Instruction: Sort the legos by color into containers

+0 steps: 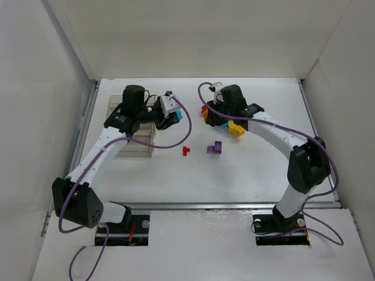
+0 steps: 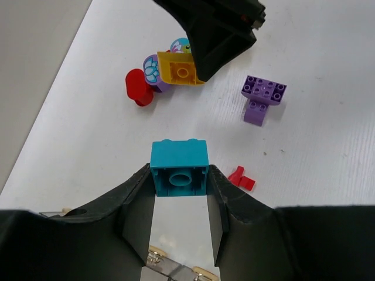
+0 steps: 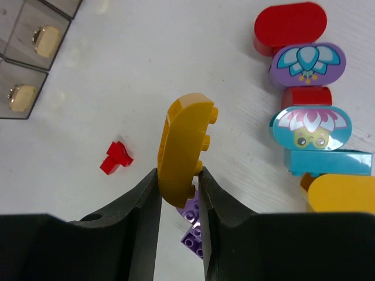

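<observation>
My left gripper (image 1: 174, 117) is shut on a cyan-blue lego (image 2: 179, 167), held above the table just right of the clear containers (image 1: 136, 137). My right gripper (image 1: 234, 130) is shut on a yellow curved lego (image 3: 184, 146), lifted beside the pile. A small red lego (image 1: 187, 150) and a purple lego (image 1: 215, 147) lie on the table between the arms. The pile (image 1: 206, 114) holds a red rounded lego (image 3: 290, 26), a purple flower lego (image 3: 307, 61), a cyan flower lego (image 3: 310, 129), a cyan brick (image 3: 328, 161) and a yellow lego (image 3: 343, 193).
The containers' yellowish tabs (image 3: 22, 96) show at the right wrist view's top left. White walls enclose the table on the left, back and right. The right arm's gripper (image 2: 217, 29) shows at the top of the left wrist view.
</observation>
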You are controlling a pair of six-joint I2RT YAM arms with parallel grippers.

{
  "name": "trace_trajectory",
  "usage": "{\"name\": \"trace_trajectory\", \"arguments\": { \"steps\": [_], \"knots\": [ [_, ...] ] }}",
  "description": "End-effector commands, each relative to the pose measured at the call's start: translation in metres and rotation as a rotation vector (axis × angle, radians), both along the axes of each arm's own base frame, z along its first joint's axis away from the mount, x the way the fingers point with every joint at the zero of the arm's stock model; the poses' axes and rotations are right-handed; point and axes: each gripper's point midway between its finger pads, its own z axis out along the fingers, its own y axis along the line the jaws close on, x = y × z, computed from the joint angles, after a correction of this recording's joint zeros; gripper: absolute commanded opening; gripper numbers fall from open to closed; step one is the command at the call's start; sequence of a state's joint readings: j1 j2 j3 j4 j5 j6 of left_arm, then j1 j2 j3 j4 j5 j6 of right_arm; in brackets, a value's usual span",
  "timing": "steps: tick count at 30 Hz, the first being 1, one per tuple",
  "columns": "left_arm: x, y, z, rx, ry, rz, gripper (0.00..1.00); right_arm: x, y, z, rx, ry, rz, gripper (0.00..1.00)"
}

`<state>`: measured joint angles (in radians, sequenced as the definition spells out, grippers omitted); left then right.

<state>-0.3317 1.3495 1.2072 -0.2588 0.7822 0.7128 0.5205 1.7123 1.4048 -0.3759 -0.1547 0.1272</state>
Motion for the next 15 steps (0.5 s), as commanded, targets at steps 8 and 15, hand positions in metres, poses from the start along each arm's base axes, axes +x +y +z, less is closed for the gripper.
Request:
{"name": "trace_trajectory", "arguments": {
  "steps": [8, 15],
  "knots": [
    [-0.014, 0.118, -0.027, 0.238, 0.075, 0.356, 0.00, -0.012, 0.031, 0.029, 0.048, -0.078, 0.083, 0.00],
    [0.006, 0.199, -0.082, 0.133, 0.315, 0.811, 0.00, -0.013, 0.062, 0.056, 0.089, -0.133, 0.166, 0.00]
  ]
}}
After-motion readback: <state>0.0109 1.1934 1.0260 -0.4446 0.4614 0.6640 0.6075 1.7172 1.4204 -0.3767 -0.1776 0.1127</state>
